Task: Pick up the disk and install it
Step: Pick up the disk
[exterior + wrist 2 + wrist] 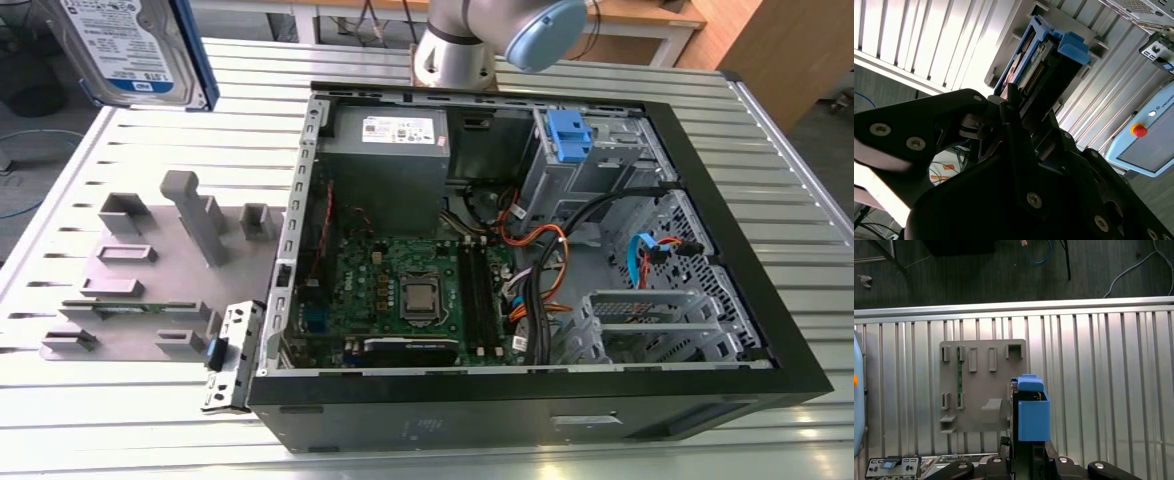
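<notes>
The disk [127, 50] is up in the air, off the table [787, 200], at the exterior view's upper left; its blue-and-white label faces the camera and a blue rail runs down one long edge. It hangs well apart from the open computer case [534, 400], over the side of the table where the grey fixture plate [134, 290] lies.

In the second wrist view the gripper [1029, 107] has its dark fingers [1013, 115] clamped onto one end of the disk [1039, 65], which juts out beyond them, the blue handle tab at the far end. In the first wrist view the disk [1031, 415] shows edge-on, rising from the gripper [1024, 447], with the fixture plate [979, 385] just beside it in the picture and a green memory stick [959, 377] seated in one of the plate's slots.

The case lies on its side with the panel off; inside are the grey power supply [387, 150] in the far corner, the green motherboard [400, 280] along the bottom, and a blue bracket [567, 135] sitting in the drive cage next to the power supply. The arm [481, 40] rises behind the case's far edge; a teach pendant [1149, 135] with a red button [1139, 131] sits off to the side in the second wrist view.
</notes>
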Tool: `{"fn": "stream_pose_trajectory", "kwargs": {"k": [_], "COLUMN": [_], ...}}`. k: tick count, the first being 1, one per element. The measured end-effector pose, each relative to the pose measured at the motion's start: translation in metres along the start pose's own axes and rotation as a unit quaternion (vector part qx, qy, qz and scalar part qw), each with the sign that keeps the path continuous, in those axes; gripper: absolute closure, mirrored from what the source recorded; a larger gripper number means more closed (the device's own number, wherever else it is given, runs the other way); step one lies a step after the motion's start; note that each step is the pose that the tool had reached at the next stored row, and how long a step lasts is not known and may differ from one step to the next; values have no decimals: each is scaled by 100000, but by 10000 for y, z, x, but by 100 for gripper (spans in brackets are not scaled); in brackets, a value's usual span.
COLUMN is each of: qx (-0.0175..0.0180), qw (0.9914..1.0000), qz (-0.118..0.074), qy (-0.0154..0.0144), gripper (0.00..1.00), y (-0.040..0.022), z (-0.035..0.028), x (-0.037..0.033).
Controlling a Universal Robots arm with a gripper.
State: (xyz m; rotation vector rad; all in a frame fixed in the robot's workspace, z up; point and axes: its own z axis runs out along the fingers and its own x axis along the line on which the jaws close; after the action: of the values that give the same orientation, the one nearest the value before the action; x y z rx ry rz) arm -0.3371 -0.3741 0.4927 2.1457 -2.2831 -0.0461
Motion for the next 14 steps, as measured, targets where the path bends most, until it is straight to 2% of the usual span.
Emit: {"fn": "stream_pose_trajectory", "kwargs": {"k": [14], "qx": [6], "qw": [100000], "qz": [-2], "qy": [-4], "gripper": [65], "y": [-297], "z": [-7], "x": [-18]}}
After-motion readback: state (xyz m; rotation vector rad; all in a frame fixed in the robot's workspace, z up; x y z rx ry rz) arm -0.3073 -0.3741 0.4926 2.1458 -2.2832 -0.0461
